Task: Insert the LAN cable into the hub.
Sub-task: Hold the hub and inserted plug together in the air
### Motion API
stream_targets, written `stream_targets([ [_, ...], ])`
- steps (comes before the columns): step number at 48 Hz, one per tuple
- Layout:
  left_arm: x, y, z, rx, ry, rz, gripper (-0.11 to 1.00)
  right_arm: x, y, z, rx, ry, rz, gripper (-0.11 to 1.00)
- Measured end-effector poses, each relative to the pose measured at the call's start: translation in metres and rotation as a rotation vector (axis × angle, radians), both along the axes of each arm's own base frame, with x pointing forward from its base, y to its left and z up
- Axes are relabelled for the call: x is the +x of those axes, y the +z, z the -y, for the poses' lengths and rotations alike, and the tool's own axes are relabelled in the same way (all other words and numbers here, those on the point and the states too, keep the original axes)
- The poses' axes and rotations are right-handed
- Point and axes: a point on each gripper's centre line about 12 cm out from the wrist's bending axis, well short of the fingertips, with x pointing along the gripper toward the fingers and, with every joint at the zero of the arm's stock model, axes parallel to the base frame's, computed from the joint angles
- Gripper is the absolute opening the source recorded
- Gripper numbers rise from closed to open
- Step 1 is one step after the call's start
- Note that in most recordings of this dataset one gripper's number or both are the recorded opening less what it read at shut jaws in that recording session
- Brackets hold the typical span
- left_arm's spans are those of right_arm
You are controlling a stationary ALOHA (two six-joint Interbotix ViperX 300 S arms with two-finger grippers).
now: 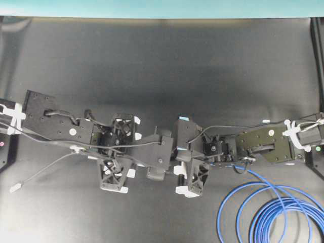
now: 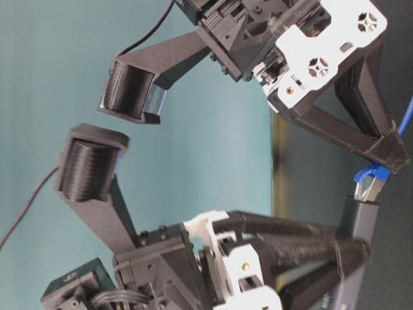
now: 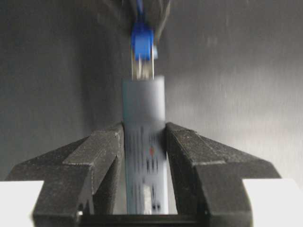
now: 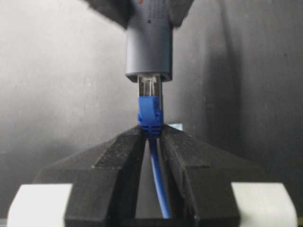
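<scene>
The hub, a slim grey bar, was clamped between the 2 black fingers of the left gripper, its free end pointing away from the wrist camera. In the right wrist view, the LAN cable was pinched just behind its blue boot by the closed fingers of the right gripper, the thin blue line running back between them.

The clear plug was seen with its tip inside the hub's end opening, while most of the plug and the whole boot were left showing outside. From table level, the plug was likewise seen meeting the end of the hub, both raised above the dark table.

Overhead, the 2 arms were brought together near the middle, the left gripper and right gripper almost touching. The rest of the LAN cable lay in blue loops at the lower right, and the hub's thin grey cord trailed to a small plug at the lower left.
</scene>
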Motion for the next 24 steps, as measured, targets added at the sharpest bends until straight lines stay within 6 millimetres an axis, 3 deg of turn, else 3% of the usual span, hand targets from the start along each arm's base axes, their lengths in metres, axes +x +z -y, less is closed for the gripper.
stream_targets([
  [24,0.0007,-0.0012,0.0003,-0.005,-0.004,0.061,0.29,0.001,0.0018,0.0026,-0.011,0.001,0.018,0.11],
])
